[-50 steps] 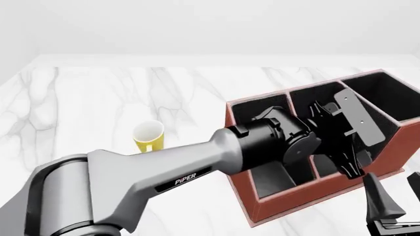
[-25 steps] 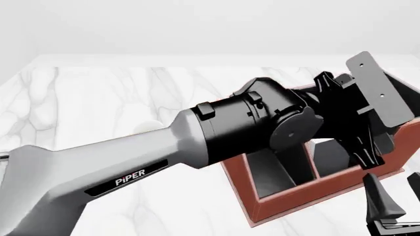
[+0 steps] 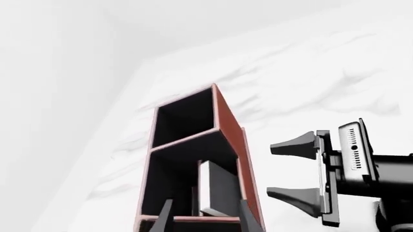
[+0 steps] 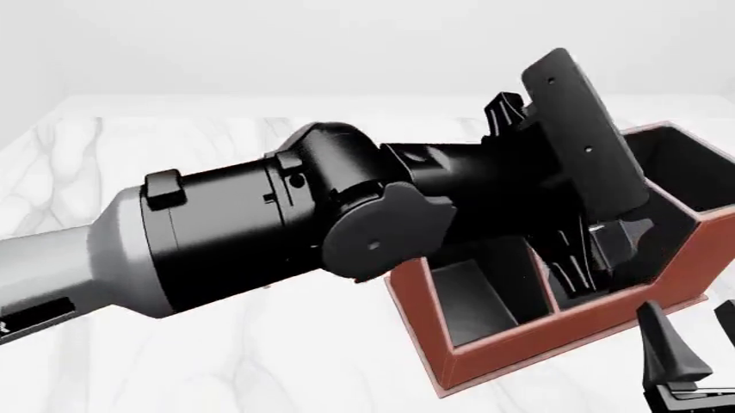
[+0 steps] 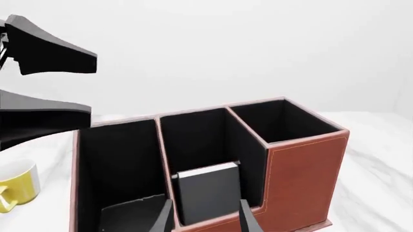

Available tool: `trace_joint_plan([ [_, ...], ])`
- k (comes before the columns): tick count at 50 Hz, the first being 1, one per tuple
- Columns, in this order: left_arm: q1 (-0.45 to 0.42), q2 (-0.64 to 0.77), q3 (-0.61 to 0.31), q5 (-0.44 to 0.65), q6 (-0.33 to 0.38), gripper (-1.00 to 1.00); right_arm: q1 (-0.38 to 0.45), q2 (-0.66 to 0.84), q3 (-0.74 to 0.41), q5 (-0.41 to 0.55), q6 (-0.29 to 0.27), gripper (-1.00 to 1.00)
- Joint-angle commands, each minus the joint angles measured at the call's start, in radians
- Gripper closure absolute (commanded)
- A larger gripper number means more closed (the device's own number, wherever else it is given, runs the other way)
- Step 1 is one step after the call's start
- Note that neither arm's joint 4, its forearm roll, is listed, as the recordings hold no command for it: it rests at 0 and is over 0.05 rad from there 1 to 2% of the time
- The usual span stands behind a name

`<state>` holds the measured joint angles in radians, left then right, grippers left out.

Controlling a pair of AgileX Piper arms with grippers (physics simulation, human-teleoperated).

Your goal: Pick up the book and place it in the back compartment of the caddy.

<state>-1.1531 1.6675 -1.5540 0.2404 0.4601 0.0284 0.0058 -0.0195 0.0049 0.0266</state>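
The black book (image 5: pixel 208 192) with white page edges stands upright in the middle compartment (image 5: pixel 193 137) of the reddish-brown caddy (image 5: pixel 303 174), behind a low reddish wall. It also shows in the left wrist view (image 3: pixel 216 188). My left gripper (image 3: pixel 205 217) is open and empty, raised above that cell and clear of the book; in the front view (image 4: pixel 591 258) its arm hides the book. My right gripper (image 5: pixel 205 217) is open and empty, low at the caddy's near side (image 4: pixel 694 344).
A yellow mug (image 5: pixel 16 186) stands on the white marble table (image 4: pixel 172 163) left of the caddy; the left arm hides it in the front view. The caddy (image 4: pixel 517 344) has a long cell (image 5: pixel 116 159) and a deeper end cell (image 5: pixel 277 121) beside the book's cell.
My left arm has swung up and back, lifting its open gripper out of the caddy's cell. It now covers the mug in the front view. The right gripper has not moved.
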Motion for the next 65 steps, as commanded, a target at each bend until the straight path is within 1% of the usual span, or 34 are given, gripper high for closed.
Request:
trace_joint_plan([
  [1, 0.026, -0.211, 0.284, -0.151, -0.007, -1.0, 0.001, -0.002, -0.004, 0.005, -0.001, -1.0],
  [2, 0.034, -0.231, 0.321, -0.169, 0.003, -1.0, 0.0, -0.002, -0.004, 0.005, -0.001, -1.0],
  [4, 0.056, -0.264, 0.364, -0.192, -0.013, -1.0, 0.0, 0.0, 0.011, -0.009, -0.002, -1.0],
  [5, 0.064, -0.276, 0.385, -0.207, -0.001, -1.0, 0.0, 0.003, 0.005, -0.006, -0.003, -1.0],
  [8, 0.072, -0.299, 0.406, -0.211, 0.002, -1.0, -0.002, 0.001, 0.013, -0.012, -0.005, -1.0],
  [9, 0.08, -0.322, 0.41, -0.207, -0.012, -1.0, -0.003, 0.001, 0.014, -0.012, -0.005, -1.0],
  [11, 0.087, -0.36, 0.433, -0.217, 0.0, -1.0, -0.003, 0.002, 0.015, -0.013, -0.008, -1.0],
  [12, 0.087, -0.36, 0.434, -0.217, 0.0, -1.0, -0.003, 0.002, 0.015, -0.013, -0.008, -1.0],
  [13, 0.093, -0.404, 0.452, -0.212, -0.01, -1.0, -0.005, 0.003, 0.015, -0.013, -0.01, -1.0],
  [14, 0.093, -0.405, 0.452, -0.212, -0.01, -1.0, -0.005, 0.003, 0.015, -0.013, -0.01, -1.0],
  [16, 0.108, -0.446, 0.499, -0.234, 0.011, -1.0, -0.007, 0.004, 0.016, -0.013, -0.01, -1.0],
  [17, 0.11, -0.46, 0.511, -0.232, 0.006, -1.0, -0.007, 0.003, 0.016, -0.013, -0.011, -1.0],
  [18, 0.143, -0.518, 0.551, -0.259, 0.007, -1.0, -0.006, -0.001, 0.015, -0.01, -0.013, -1.0],
  [19, 0.154, -0.541, 0.55, -0.254, -0.031, -1.0, -0.005, -0.002, 0.014, -0.008, -0.013, -1.0],
  [20, 0.154, -0.541, 0.55, -0.254, -0.031, -1.0, -0.005, -0.002, 0.014, -0.008, -0.013, -1.0],
  [21, 0.169, -0.567, 0.567, -0.263, -0.043, -1.0, -0.005, -0.003, 0.013, -0.007, -0.012, -1.0],
  [23, 0.197, -0.596, 0.604, -0.291, -0.046, -1.0, -0.006, -0.003, 0.014, -0.008, -0.013, -1.0],
  [25, 0.228, -0.637, 0.645, -0.325, -0.091, -1.0, -0.006, -0.004, 0.013, -0.008, -0.017, -1.0],
  [27, 0.227, -0.667, 0.702, -0.358, -0.104, -1.0, -0.007, 0.001, 0.006, -0.004, -0.02, -1.0],
  [30, 0.242, -0.698, 0.734, -0.384, -0.143, -1.0, -0.01, 0.003, 0.009, -0.008, -0.021, -1.0],
  [32, 0.251, -0.713, 0.776, -0.42, -0.157, -1.0, -0.011, 0.002, 0.013, -0.01, -0.022, -1.0],
  [33, 0.269, -0.715, 0.793, -0.442, -0.178, -1.0, -0.012, 0.001, 0.014, -0.009, -0.024, -1.0],
  [35, 0.271, -0.712, 0.819, -0.47, -0.168, -1.0, -0.012, 0.004, 0.009, -0.007, -0.025, -1.0],
  [41, 0.299, -0.761, 0.84, -0.496, -0.222, -1.0, -0.015, 0.007, 0.011, -0.012, -0.027, -1.0],
  [45, 0.318, -0.745, 0.868, -0.536, -0.229, -1.0, -0.022, 0.016, -0.008, -0.006, -0.028, -1.0],
  [49, 0.349, -0.737, 0.889, -0.574, -0.257, -1.0, -0.022, 0.002, -0.083, 0.06, -0.026, -1.0],
  [52, 0.365, -0.725, 0.905, -0.6, -0.27, -1.0, -0.002, -0.003, -0.104, 0.068, -0.06, -1.0],
  [53, 0.369, -0.723, 0.91, -0.607, -0.275, -1.0, 0.006, 0.001, -0.127, 0.083, -0.068, -1.0],
  [56, 0.385, -0.72, 0.924, -0.627, -0.294, -1.0, 0.025, -0.003, -0.183, 0.116, -0.073, -1.0],
  [59, 0.383, -0.725, 0.935, -0.634, -0.298, -1.0, 0.047, -0.005, -0.308, 0.187, -0.083, -1.0],
  [61, 0.385, -0.721, 0.937, -0.638, -0.3, -1.0, 0.061, -0.005, -0.374, 0.211, -0.095, -1.0],
  [63, 0.393, -0.716, 0.937, -0.643, -0.309, -1.0, 0.077, -0.004, -0.504, 0.275, -0.098, -1.0],
  [64, 0.398, -0.712, 0.939, -0.648, -0.311, -1.0, 0.085, -0.005, -0.542, 0.282, -0.1, -1.0],
  [65, 0.405, -0.706, 0.942, -0.655, -0.317, -1.0, 0.095, -0.005, -0.62, 0.314, -0.109, -1.0],
])
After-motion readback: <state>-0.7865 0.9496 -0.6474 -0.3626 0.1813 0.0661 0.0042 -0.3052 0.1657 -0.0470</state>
